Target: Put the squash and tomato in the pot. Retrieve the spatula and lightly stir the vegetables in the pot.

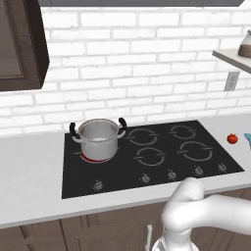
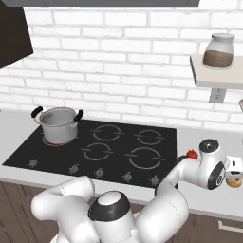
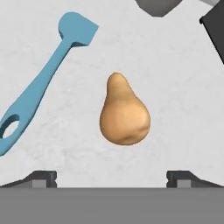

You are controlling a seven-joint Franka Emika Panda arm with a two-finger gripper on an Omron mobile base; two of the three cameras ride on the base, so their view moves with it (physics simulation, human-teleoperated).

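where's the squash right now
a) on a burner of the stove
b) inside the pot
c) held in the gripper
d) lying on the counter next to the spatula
d, the hand view shows the squash lying on the pale counter with the blue spatula beside it, apart from it, and the open gripper above with nothing in it.

Pots: one steel pot (image 1: 98, 138) is seen on the stove.
Pot handles: two black loops are counted.
Burners: five rings are counted on one black cooktop (image 1: 147, 157).
Knobs: five are counted along its front edge.
Tomatoes: one red tomato (image 1: 232, 138) is seen on the counter.
Squashes: one tan squash (image 3: 124, 112) is seen.
Spatulas: one blue spatula (image 3: 43, 81) is seen.
Jars: one jar (image 2: 219, 51) is seen on one shelf (image 2: 216, 77).
Wall sockets: one is counted.
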